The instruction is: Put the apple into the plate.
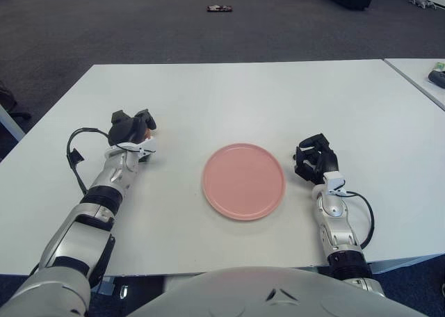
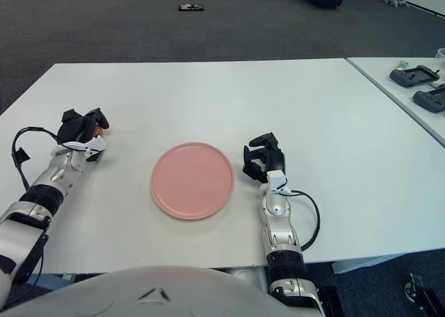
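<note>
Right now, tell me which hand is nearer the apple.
Left. The left hand is closed around the apple, left of the pink plate; the right hand shows beyond the plate's right edge.

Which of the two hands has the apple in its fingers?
The left hand, left of the pink plate: its fingers wrap the apple. The right hand, right of the plate, holds nothing.

A: Soft, even light is falling from overhead, and the white table (image 1: pixel 229 94) is reading bright without burning out.

B: Any glare showing?

A: Only a faint sheen is lying on the pink plate (image 1: pixel 244 181). Shadows are staying thin and pale, hugging the left hand (image 1: pixel 130 129) and the right hand (image 1: pixel 314 160).

B: Is focus holding?

A: The table is looking crisp to its far edge; the dark carpet (image 1: pixel 139 25) beyond is going slightly soft.
</note>
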Available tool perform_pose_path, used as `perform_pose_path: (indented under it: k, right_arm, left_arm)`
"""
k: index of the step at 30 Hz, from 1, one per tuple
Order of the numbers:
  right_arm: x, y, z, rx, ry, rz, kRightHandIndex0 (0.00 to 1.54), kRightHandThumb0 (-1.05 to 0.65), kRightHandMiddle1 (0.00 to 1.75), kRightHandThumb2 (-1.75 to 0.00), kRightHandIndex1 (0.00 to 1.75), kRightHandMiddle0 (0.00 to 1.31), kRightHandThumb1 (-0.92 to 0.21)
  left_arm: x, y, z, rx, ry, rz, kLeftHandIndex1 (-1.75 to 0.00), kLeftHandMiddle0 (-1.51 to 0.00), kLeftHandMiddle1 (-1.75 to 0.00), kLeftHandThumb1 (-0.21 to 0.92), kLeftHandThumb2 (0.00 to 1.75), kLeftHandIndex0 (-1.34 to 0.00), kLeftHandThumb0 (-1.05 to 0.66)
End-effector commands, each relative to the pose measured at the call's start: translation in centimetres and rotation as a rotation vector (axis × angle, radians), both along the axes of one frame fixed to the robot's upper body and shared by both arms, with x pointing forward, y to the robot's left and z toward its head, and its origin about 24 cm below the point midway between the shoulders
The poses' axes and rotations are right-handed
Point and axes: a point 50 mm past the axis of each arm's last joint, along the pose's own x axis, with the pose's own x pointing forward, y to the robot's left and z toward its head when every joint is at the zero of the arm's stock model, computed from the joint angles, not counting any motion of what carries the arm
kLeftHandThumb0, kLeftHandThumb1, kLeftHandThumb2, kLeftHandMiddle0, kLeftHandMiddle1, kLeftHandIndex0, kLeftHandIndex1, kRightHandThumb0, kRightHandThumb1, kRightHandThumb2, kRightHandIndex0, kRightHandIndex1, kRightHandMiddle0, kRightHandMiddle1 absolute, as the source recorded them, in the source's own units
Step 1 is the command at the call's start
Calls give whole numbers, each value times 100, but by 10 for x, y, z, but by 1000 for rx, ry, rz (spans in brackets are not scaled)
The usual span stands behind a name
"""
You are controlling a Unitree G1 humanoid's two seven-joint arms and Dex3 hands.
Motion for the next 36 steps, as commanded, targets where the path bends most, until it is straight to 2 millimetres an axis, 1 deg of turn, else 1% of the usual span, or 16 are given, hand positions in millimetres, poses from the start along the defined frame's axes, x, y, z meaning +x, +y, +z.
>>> perform_pose_path:
  k: [1, 7, 13, 15, 18, 21, 23, 26, 27, 29, 30, 33, 36]
  right_arm:
    - [-4, -7, -8, -9, 39, -31, 55, -39, 175, -94, 142, 37, -62]
    - [-4, -7, -8, -12, 33, -25, 55, -39, 175, -93, 141, 37, -63]
    - [-4, -7, -7, -11, 32, -22, 55, -39, 175, -93, 141, 37, -63]
    - [-4, -7, -7, -9, 34, -22, 54, -39, 175, -93, 141, 37, -63]
    - [-4, -7, -7, -4, 32, -24, 55, -39, 175, -93, 141, 37, -63]
    - [-4, -7, -7, -5, 35, -23, 54, -39, 175, -94, 141, 37, -62]
    - [-4, -7, -7, -5, 38, -23, 54, -39, 175, -94, 140, 37, -62]
    - [-3, -7, -7, -7, 41, -26, 54, -39, 175, -94, 141, 37, -62]
    - [-3, -7, -7, -9, 42, -26, 54, -39, 175, -94, 141, 38, -62]
    - [-3, -7, -7, -10, 41, -25, 55, -39, 175, -95, 141, 38, -62]
    - [-3, -7, -7, -10, 41, -25, 55, -39, 175, -95, 141, 38, -62]
    - [-3, -7, -7, -12, 36, -20, 56, -39, 175, -95, 142, 38, -61]
    - [-3, -8, -6, -15, 38, -16, 56, -39, 175, -95, 142, 38, -61]
  left_arm:
    - [-16, 0, -25, -28, 109, 22, -175, -96, -158, -8, 171, -69, 0]
    - [-16, 0, -24, -43, 93, 23, -175, -97, -157, -9, 172, -69, 0]
    - [-18, -1, -21, -112, 6, 56, -175, -97, -157, -9, 172, -69, 0]
    - [-17, -1, -20, -160, -25, 78, -175, -98, -157, -9, 172, -69, 0]
    - [-17, -1, -18, -321, -84, 130, -175, -98, -157, -9, 172, -69, 0]
    - [-18, 0, -12, -517, -146, 140, -175, -98, -157, -9, 172, -69, 0]
    - [-18, 1, -9, -589, -172, 135, -175, -98, -157, -9, 172, -69, 0]
    - [-17, 1, -6, -755, -211, 111, -175, -97, -158, -9, 172, -69, 0]
    - [-16, 0, -4, -860, -216, 102, -175, -98, -158, -10, 173, -70, 0]
    - [-13, 0, 1, -1009, -223, 81, -175, -98, -158, -11, 174, -70, 0]
    - [-12, 0, 3, -1057, -225, 72, -175, -98, -158, -11, 174, -71, 0]
    - [-13, -1, 2, -1308, -212, 23, -175, -98, -159, -11, 174, -71, 0]
    - [-14, -2, 4, -1452, -222, -32, -175, -99, -157, -11, 174, -71, 0]
